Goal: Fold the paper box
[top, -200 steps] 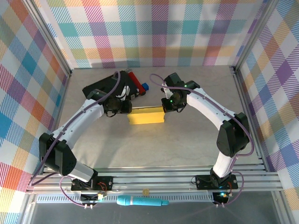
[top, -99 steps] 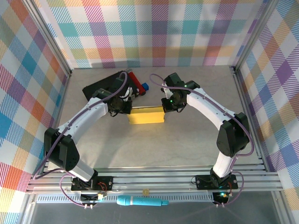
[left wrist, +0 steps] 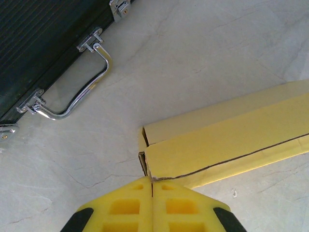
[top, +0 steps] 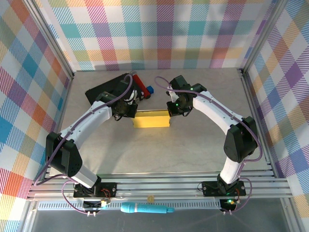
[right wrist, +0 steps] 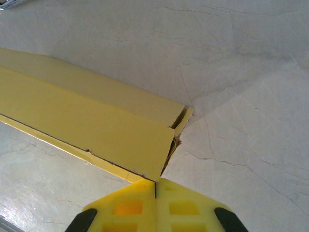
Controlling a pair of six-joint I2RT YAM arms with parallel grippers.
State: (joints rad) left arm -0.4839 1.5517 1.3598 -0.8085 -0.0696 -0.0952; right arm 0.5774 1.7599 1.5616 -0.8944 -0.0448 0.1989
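Yellow cardboard paper box (top: 151, 119) held up above grey desk (top: 193, 142), left tool (left wrist: 152, 183) pinching its left-end corner, right tool (right wrist: 155, 184) pinching its right-end corner

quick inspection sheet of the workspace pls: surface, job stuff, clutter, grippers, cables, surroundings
surface: grey veined table, no spills seen
job's things: yellow paper box held up above mid-table, long flaps folded over, a seam showing along its length
clutter: black case with metal handle behind the box; red item and blue item beside the case; teal pen-like object by the front rail
grippers: left gripper shut on the box's left end corner; right gripper shut on its right end corner
cables: purple cables run along both arms, off the box
surroundings: plaid walls, aluminium frame
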